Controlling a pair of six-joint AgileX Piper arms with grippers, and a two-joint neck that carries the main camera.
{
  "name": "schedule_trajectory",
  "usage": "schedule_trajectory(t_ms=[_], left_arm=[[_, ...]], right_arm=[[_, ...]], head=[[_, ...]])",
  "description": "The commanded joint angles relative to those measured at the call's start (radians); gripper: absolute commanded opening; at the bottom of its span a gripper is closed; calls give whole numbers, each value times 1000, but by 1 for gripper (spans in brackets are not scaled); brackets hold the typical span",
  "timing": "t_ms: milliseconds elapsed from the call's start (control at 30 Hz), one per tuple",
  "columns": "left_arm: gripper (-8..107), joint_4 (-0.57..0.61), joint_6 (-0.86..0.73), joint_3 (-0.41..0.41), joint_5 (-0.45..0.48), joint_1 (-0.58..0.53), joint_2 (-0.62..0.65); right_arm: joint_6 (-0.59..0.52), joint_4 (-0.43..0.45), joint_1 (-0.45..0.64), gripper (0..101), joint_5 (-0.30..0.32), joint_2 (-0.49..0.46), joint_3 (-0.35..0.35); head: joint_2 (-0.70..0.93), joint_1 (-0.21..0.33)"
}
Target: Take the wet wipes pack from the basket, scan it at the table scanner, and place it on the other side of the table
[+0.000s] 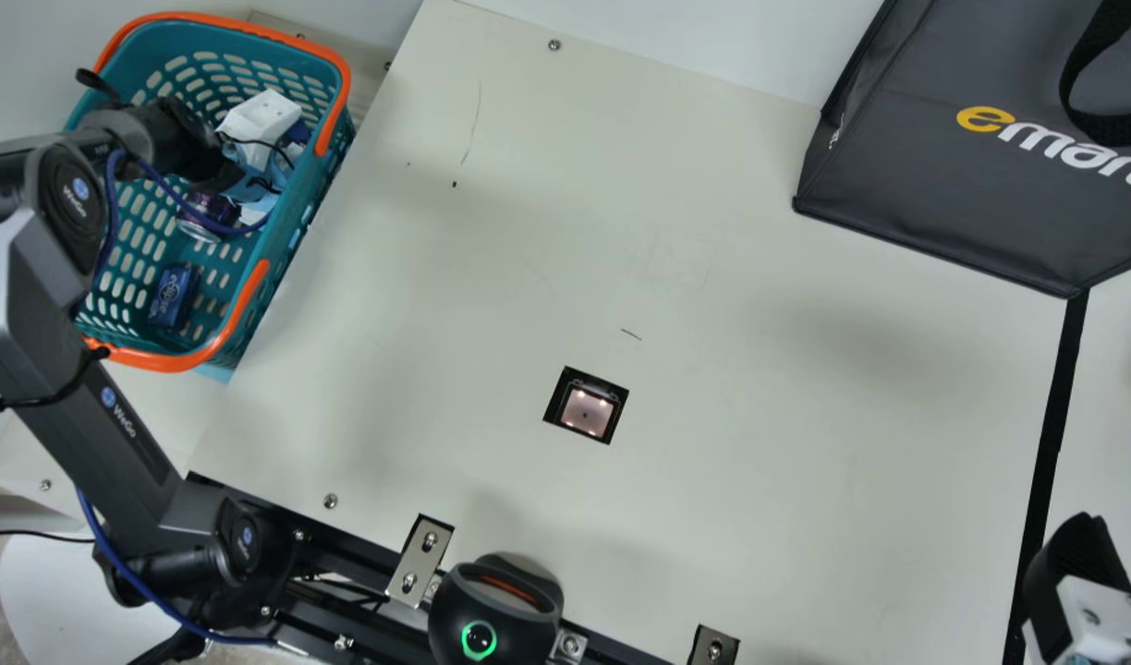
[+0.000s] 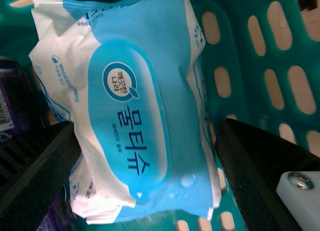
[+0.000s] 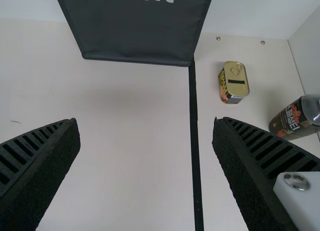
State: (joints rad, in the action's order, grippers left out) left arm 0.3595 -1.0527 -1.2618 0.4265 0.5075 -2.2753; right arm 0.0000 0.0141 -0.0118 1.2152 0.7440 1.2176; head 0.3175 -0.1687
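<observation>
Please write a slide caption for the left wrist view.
The left arm's black ribbed gripper, open, flanks a blue-and-white soft plastic wet wipes pack inside a teal slotted plastic basket.

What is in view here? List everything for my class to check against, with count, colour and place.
Table: one, cream, beneath everything
Basket: one, teal with orange handles, left side
Wet wipes pack: one, blue and white, in the basket
Can: at least one, purple, in the basket
Small box: one, blue, basket's near end
Table scanner: one, black-framed, set in the tabletop
Round-topped device: one, black with green ring, near edge
Bag: one, dark grey, far right
Strip: one, black, along the right side
Tin: one, gold-topped, right of the strip
Bottle: one, dark, beside the tin
Left end effector: one, black, open around the pack
Right end effector: one, black, open above the table
</observation>
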Motion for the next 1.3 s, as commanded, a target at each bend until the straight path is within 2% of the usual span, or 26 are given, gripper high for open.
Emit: schedule_trajectory(t_ms=[0, 67, 567, 1267], left_arm=[[90, -10, 13, 5, -22, -3, -6], [90, -18, 25, 9, -36, -7, -9], [-8, 9, 60, 52, -78, -24, 30], [-8, 52, 126, 158, -73, 8, 202]], right_arm=[[0, 0, 0, 95, 0, 0, 0], [0, 0, 0, 95, 0, 0, 0], [0, 0, 0, 95, 0, 0, 0], [0, -2, 0, 95, -2, 0, 0]], head=[[4, 30], [4, 30], [4, 30], [4, 30]])
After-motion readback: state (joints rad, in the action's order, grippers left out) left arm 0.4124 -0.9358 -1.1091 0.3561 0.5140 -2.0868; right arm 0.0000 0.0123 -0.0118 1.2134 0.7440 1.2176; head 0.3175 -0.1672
